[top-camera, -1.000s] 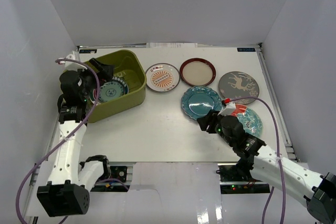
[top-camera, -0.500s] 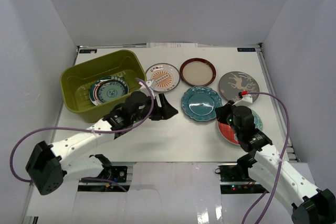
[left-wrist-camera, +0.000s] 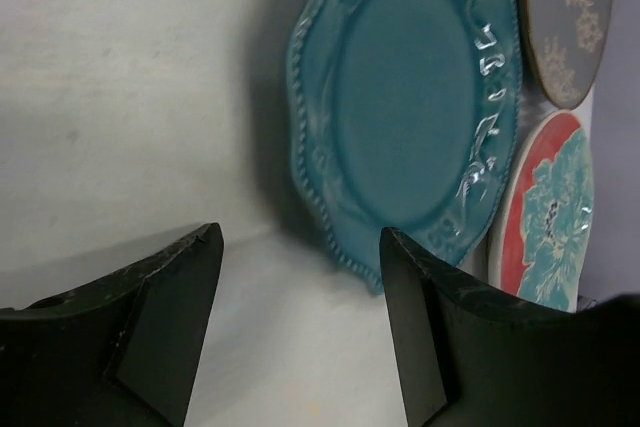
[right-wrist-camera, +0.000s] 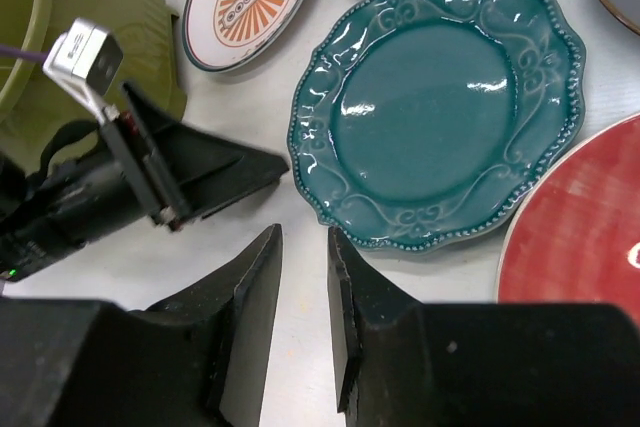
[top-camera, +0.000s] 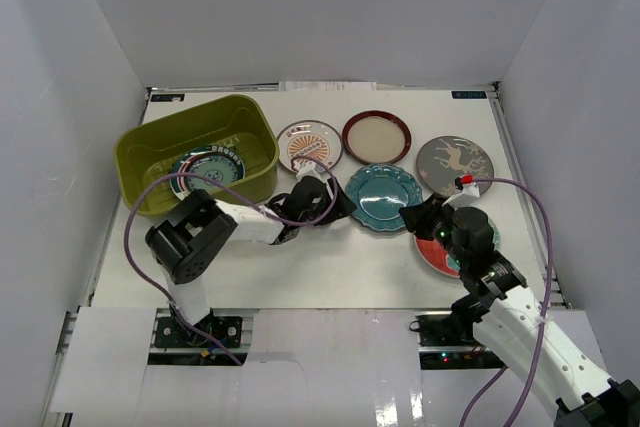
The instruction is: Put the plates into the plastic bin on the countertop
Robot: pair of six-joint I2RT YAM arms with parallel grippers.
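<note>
**Seven plates in view: two in the bin, five on the countertop**

The green bin (top-camera: 165,147) stands at the far left of the white countertop (top-camera: 300,267). A small blue-green plate (top-camera: 207,169) overlaps another on its floor.

The left gripper (left-wrist-camera: 300,235) sits low over the countertop, just left of the teal plate (top-camera: 383,195). Its fingers are spread wide and hold nothing; bare surface and the teal plate's edge show between them.

The orange sunburst plate (top-camera: 309,145) lies beside the bin's right wall. The red-rimmed cream plate (top-camera: 376,137) is next to it on the right. The teal plate lies just in front of these two.

The right gripper (right-wrist-camera: 303,237) hovers at the teal plate's near right edge. Its fingers stand only a narrow gap apart and grip nothing.

The red floral plate (top-camera: 445,252) lies partly hidden under the right arm. The grey deer plate (top-camera: 455,165) lies behind it, furthest right.
</note>
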